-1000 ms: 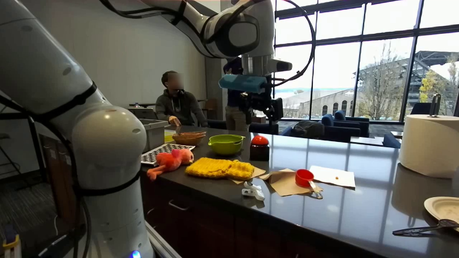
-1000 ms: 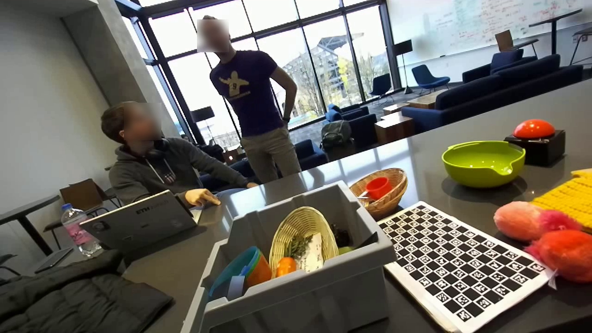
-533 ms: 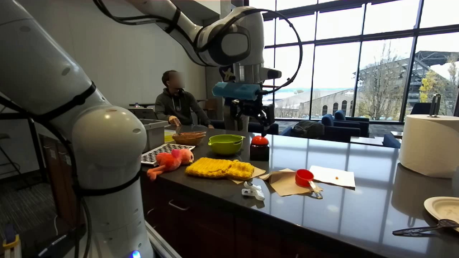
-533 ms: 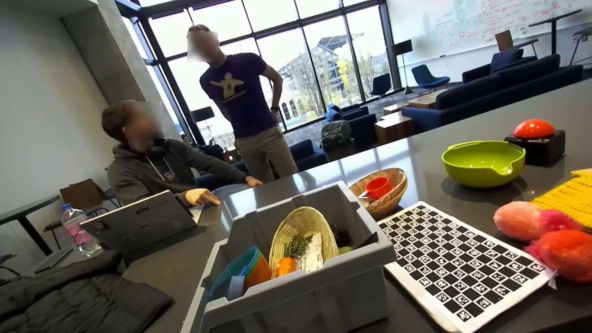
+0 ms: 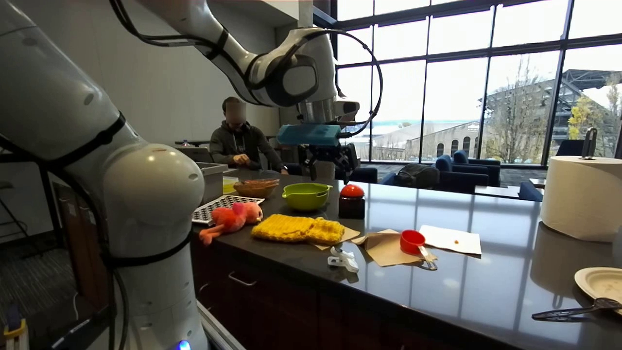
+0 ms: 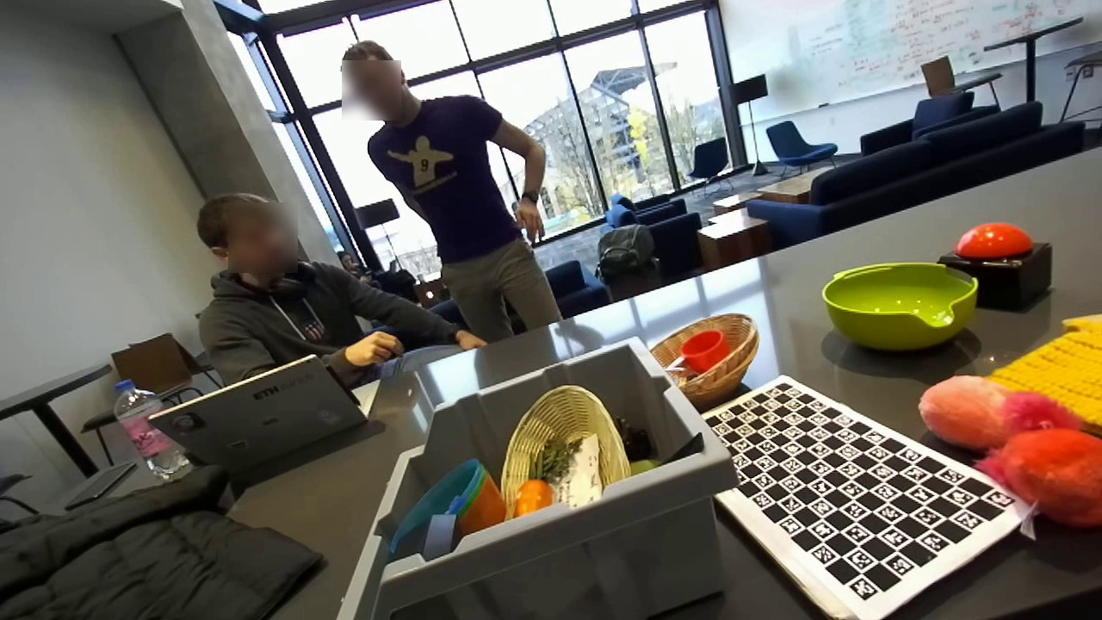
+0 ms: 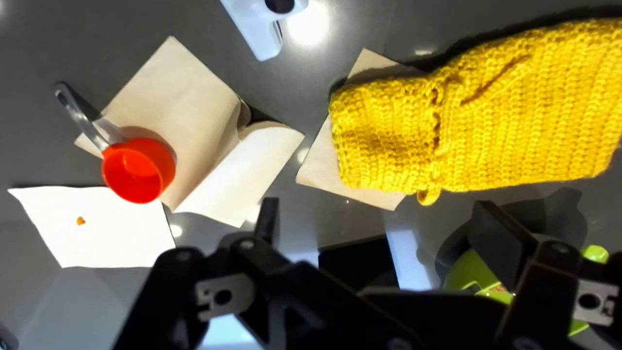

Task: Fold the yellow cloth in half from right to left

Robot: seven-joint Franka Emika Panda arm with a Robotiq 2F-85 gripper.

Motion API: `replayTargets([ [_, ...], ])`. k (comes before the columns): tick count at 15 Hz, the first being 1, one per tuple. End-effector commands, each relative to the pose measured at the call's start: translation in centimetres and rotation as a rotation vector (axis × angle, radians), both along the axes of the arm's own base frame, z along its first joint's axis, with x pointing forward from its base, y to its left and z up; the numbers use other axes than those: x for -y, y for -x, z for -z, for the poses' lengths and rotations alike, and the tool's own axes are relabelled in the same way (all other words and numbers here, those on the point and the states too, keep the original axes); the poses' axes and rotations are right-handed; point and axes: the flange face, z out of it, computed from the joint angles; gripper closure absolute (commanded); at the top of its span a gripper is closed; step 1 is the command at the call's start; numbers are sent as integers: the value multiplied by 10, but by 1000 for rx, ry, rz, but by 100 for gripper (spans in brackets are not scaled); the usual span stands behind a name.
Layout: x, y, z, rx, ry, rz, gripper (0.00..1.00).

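The yellow knitted cloth (image 5: 296,228) lies flat near the counter's front edge in an exterior view. It also shows at the right edge of an exterior view (image 6: 1063,366), partly cut off. In the wrist view the cloth (image 7: 529,121) lies upper right. A ragged edge or seam crosses it near its left end, with a small loop sticking out below. My gripper (image 5: 329,179) is open and empty, above and behind the cloth, near the height of the red button's top. In the wrist view my gripper (image 7: 379,216) stands wide open below the cloth, touching nothing.
A green bowl (image 5: 306,197) and a red button on a black box (image 5: 352,206) stand behind the cloth. A pink plush toy (image 5: 233,218) lies left of it. A white clip (image 5: 343,260), brown paper (image 5: 384,248) and a red measuring cup (image 5: 412,241) lie right.
My gripper has moved down and to the left in an exterior view, from high above the counter to just above the bowl and button. The cloth has not moved.
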Motion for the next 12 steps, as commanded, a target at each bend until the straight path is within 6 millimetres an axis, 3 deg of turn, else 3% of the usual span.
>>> replayTargets([
  [1, -16, -13, 6, 38, -15, -18, 0],
  [3, -27, -16, 13, 22, -25, -45, 0],
  [4, -20, -11, 6, 22, -14, -33, 0],
  [12, -30, -14, 20, -56, 2, -72, 0],
])
